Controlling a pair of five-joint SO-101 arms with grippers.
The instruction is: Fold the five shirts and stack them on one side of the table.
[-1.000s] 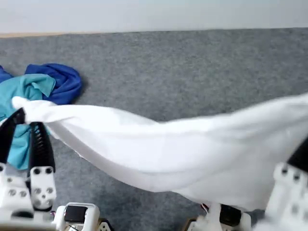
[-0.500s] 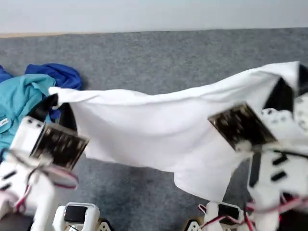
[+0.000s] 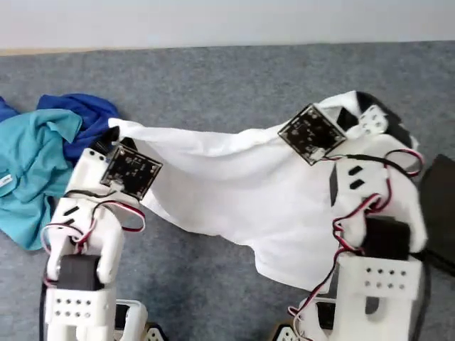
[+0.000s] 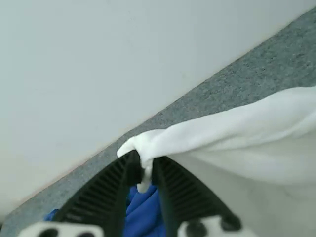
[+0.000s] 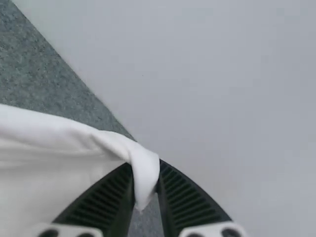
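- Left gripper (image 4: 143, 170): I have it pinched shut on one top corner of the white shirt (image 3: 242, 192), raised near the table's (image 3: 213, 78) left edge.
- Right gripper (image 5: 144, 190): I have it closed on the opposite corner, raised toward the right edge.
- The white shirt hangs stretched between both grips over the middle of the table, and its loose lower part sags toward the near edge.
- To lay it flat, I should hold both corners level and taut. The hanging hem should touch down first, and then I draw the cloth out smooth.
- The teal shirt (image 3: 32, 156) and blue shirt (image 3: 85, 117) lie heaped at the left edge, just beside my left grip. I judge the white cloth may drape onto them, so I should set it down clear of that heap.
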